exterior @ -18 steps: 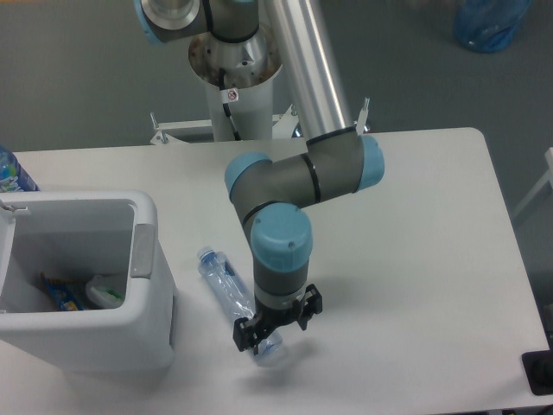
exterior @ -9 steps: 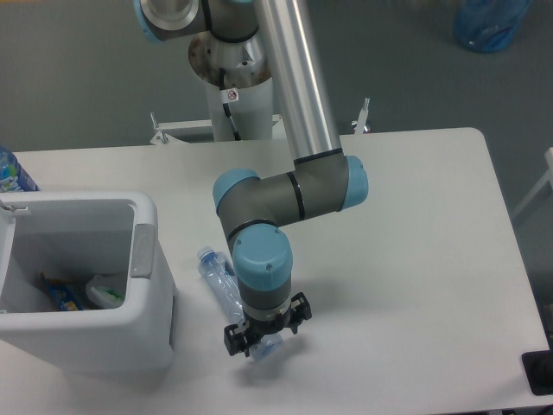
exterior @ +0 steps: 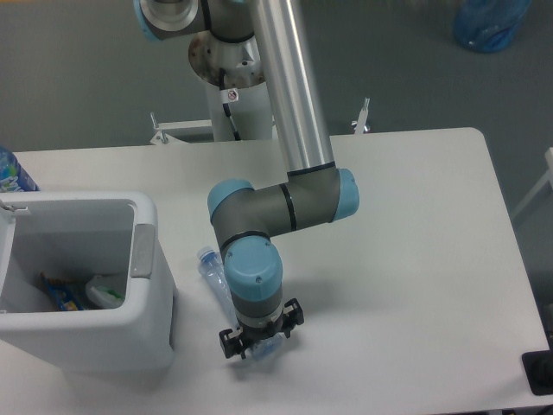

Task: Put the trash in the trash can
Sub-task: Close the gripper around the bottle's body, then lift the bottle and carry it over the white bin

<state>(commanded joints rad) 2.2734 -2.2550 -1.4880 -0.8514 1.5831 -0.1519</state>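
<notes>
Bottle: a clear blue-tinted plastic bottle (exterior: 213,270) is lying on the worktop (exterior: 415,259), bottom middle.
Fingers: the fingers (exterior: 259,344) are spread around its lower end.
Trash can: a white trash can (exterior: 147,311) is seen at the left.

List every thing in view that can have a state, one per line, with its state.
clear plastic bottle: lying on its side on the table, cap end toward the bin, far end under the gripper.
gripper: down at the bottle's far end; open.
trash can: upright, open-topped, trash inside.
white carton: lying inside the trash can.
blue-label bottle: at the table's left edge, mostly cut off.
</notes>
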